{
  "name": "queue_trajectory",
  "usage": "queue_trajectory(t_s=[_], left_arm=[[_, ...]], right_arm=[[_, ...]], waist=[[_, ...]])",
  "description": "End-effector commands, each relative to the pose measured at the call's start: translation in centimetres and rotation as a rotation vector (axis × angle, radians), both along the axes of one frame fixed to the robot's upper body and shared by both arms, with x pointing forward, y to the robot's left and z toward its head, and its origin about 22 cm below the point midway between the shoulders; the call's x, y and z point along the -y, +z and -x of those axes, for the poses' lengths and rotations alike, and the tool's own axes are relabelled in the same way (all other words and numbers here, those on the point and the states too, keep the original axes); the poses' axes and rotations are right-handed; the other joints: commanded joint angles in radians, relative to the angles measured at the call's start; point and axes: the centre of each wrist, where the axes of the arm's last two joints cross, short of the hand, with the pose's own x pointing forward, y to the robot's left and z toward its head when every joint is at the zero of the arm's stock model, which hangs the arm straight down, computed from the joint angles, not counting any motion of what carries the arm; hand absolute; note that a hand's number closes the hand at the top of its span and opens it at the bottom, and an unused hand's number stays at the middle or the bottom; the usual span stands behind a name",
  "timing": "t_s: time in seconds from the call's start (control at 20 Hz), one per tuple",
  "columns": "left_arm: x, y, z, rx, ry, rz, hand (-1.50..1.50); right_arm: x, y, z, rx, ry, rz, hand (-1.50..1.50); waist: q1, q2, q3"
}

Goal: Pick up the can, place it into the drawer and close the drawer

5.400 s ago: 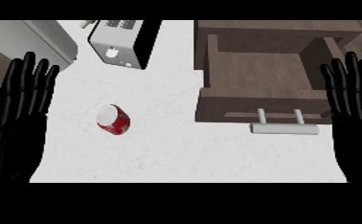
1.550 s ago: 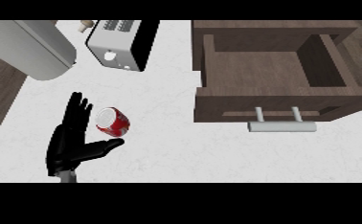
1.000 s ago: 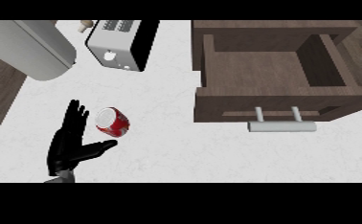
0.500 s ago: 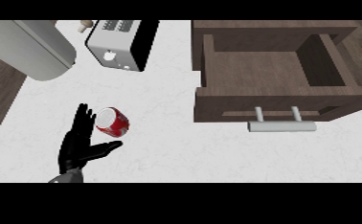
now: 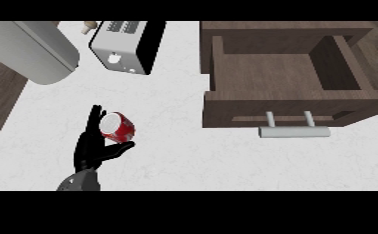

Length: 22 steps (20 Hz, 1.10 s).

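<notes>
Left hand (image 5: pixel 94 148) now sits against the can (image 5: pixel 117 127): fingers straight up along the can's left side, thumb reaching out under its lower edge. Fingers are spread, not yet wrapped round the can, so no grasp yet.

Change over the last 1.6 s: the hand has slid in from the can's left until it touches; the can looks about the same as before, its pale top still facing the view. Judgement: contact is made and the hand is about to close, still the pick-up step.

Can rests on the white counter (image 5: pixel 170 108), lower left, well apart from the drawer (image 5: pixel 277 75), which stands open at right with its handle (image 5: pixel 294 132) toward the near edge. Drawer holds nothing visible.

Right hand is out of view.

Toaster (image 5: pixel 125 45) at top, clear of the carry path; placing and closing remain undone
</notes>
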Motion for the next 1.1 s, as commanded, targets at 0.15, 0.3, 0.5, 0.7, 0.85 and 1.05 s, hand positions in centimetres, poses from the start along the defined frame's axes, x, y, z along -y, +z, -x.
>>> queue_trajectory(t_s=[0.15, 0.3, 0.5, 0.7, 0.85, 1.05], left_arm=[[-0.9, 0.1, -2.2, 0.017, -0.024, 0.080, 1.50], [1.6, 0.6, -2.4, 0.023, -0.101, 0.119, 1.50], [1.7, 2.7, -4.6, 0.094, -0.150, 0.136, 1.50], [1.7, 4.7, -5.5, 0.165, -0.203, 0.109, 1.50], [4.6, 5.4, -5.0, 0.197, -0.189, 0.125, 1.50], [4.4, 6.2, -5.7, 0.210, -0.140, 0.113, 1.50]], right_arm=[[-0.2, -0.6, 0.4, -0.004, 0.040, -0.006, -1.50], [-0.4, 0.1, -0.6, -0.022, 0.011, -0.024, -1.50], [0.2, -0.9, 1.3, -0.018, 0.003, -0.019, -1.50], [-1.2, 1.5, 0.3, -0.011, 0.013, -0.024, -1.50], [0.2, -1.5, 0.5, 0.004, 0.017, -0.018, -1.50], [0.3, 0.4, 0.8, 0.012, -0.004, -0.019, -1.50]], waist=[[-0.005, 0.002, -0.001], [0.003, 0.000, 0.000], [-0.001, 0.000, 0.000], [0.005, -0.001, 0.000], [0.005, -0.002, 0.000], [0.003, -0.001, 0.000]])
